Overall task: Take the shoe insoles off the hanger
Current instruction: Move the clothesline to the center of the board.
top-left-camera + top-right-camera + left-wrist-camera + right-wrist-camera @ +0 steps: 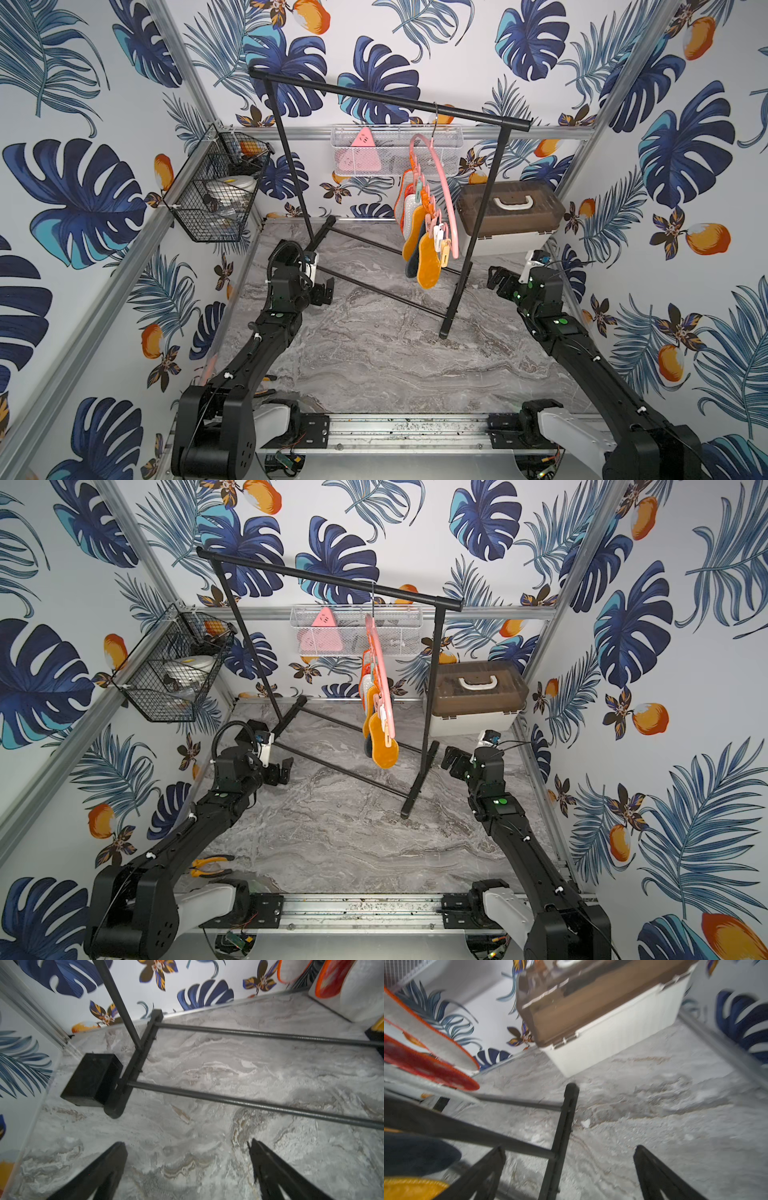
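Observation:
The pink hanger (444, 183) hangs by its metal hook from the black garment rail (390, 97), seen in both top views. Several shoe insoles are clipped along it in a bunch; an orange insole (429, 259) hangs lowest and nearest. My left gripper (326, 293) hovers low over the marble floor, left of the insoles, open and empty (187, 1142). My right gripper (496, 282) sits right of the rail's post, also open and empty (570, 1148). The right wrist view shows a red-orange insole (425, 1068), a navy insole (415, 1155) and an orange one beside it.
The rail's foot (451, 307) and floor bars cross the marble between the arms. A box with a brown lid (509, 216) stands back right. A black wire basket (216, 195) and a white one (395, 149) hang on the walls. Orange-handled pliers (210, 864) lie front left.

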`<action>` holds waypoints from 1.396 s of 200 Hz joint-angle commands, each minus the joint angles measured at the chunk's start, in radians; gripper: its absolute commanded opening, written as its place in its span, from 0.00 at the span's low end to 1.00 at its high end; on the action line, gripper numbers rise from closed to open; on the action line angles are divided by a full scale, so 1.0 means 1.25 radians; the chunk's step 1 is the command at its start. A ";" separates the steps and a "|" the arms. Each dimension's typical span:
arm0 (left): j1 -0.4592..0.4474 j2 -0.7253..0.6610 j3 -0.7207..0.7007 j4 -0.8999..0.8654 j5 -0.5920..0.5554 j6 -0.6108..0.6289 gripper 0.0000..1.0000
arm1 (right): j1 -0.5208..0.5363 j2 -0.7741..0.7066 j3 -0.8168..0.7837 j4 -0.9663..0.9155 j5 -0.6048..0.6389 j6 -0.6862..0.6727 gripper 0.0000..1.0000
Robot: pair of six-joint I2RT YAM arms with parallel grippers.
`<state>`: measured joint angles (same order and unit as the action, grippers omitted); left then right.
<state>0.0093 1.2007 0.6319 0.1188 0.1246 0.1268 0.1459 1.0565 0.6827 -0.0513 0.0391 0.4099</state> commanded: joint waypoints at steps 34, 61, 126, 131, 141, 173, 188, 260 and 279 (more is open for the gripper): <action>0.002 0.038 0.027 -0.088 0.066 0.025 0.99 | 0.119 0.077 0.018 -0.214 -0.067 0.149 1.00; 0.018 0.043 0.027 -0.093 0.080 0.033 0.99 | 0.172 0.174 0.000 -0.223 -0.077 0.217 0.97; 0.045 0.064 0.041 -0.122 0.124 0.030 0.99 | 0.301 0.276 0.003 -0.218 -0.015 0.257 0.95; 0.045 0.062 0.041 -0.122 0.124 0.030 0.99 | 0.310 0.280 0.007 -0.221 -0.007 0.259 0.95; 0.046 0.060 0.039 -0.121 0.124 0.030 0.99 | 0.327 0.290 0.013 -0.229 0.016 0.256 0.95; 0.048 0.055 0.037 -0.122 0.127 0.034 0.99 | 0.384 0.319 0.022 -0.269 0.110 0.265 0.95; 0.048 0.055 0.040 -0.127 0.132 0.037 0.99 | 0.392 0.322 0.029 -0.296 0.151 0.271 0.95; 0.050 0.038 0.044 -0.151 0.165 0.050 0.99 | 0.386 0.352 0.066 -0.378 0.309 0.279 0.96; 0.049 0.030 0.045 -0.159 0.180 0.055 0.99 | 0.362 0.344 0.060 -0.374 0.303 0.276 0.96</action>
<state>0.0681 1.2514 0.6807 -0.0597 0.3092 0.1596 0.6243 1.4925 0.7582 -0.4751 0.3603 0.7475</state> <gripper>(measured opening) 0.989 0.962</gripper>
